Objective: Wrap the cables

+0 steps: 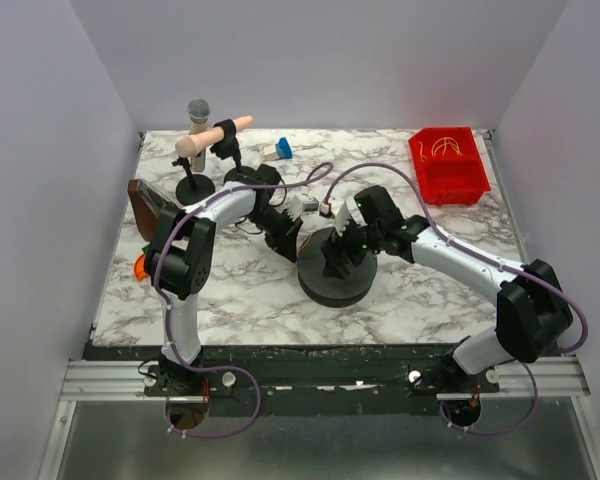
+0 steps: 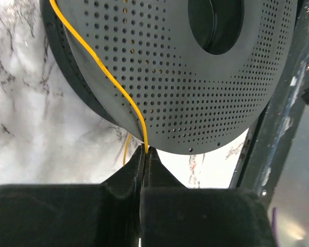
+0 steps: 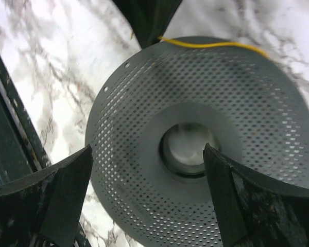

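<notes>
A thin yellow cable runs across the perforated top flange of a black spool and ends between my left gripper's shut fingertips at the flange's rim. In the top view the left gripper sits at the spool's left edge. My right gripper is over the spool. In the right wrist view it is wide open and empty, one finger by the flange rim, the other by the hub hole. The cable crosses the flange's far edge there.
A red bin with more yellow cables stands at the back right. A microphone on a stand, a blue object, a brown object and an orange object stand at the back and left.
</notes>
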Robot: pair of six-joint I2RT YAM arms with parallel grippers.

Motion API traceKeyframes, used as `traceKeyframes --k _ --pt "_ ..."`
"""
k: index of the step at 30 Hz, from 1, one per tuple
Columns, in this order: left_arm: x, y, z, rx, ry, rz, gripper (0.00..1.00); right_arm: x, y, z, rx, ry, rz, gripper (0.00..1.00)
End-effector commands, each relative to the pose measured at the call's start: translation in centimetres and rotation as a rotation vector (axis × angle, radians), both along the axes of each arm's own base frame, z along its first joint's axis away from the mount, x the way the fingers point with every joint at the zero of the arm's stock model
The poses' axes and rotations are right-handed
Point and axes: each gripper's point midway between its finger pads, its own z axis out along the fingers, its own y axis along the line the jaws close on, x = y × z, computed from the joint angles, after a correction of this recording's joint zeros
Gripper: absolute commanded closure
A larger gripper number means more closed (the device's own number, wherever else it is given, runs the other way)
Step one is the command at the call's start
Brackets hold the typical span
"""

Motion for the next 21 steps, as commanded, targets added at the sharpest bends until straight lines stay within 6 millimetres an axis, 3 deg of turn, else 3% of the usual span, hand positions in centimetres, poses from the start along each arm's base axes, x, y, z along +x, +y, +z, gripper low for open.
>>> traceKeyframes --k 1,7,9,12,16,21 --pt "-0.9 -0.9 -0.1 -0.063 0.157 0.086 1.0 -2.9 -0.5 -2.0 -0.089 0.01 0.136 0.0" --pt "-0.5 0.0 -0.7 -0.068 0.236 0.177 1.0 -3.4 -0.9 -3.3 -0.171 -0.008 0.188 0.0" --pt "-1.2 0.1 -1.0 -0.073 0.255 0.19 1.0 -4.9 -0.6 -4.1 -0.177 0.044 0.25 0.0" --pt "-1.5 0.4 -1.4 -0.068 0.266 0.193 1.0 -5.5 -0.4 -4.6 -0.181 0.057 0.277 0.0" --pt "1.2 0.7 -0.7 -0.056 0.139 0.206 1.0 -5.5 -0.2 -4.8 -0.175 0.056 0.289 0.0" --pt "4.9 2.1 1.4 -0.025 0.016 0.247 1.0 -5.1 0.3 -3.4 -0.141 0.017 0.293 0.03"
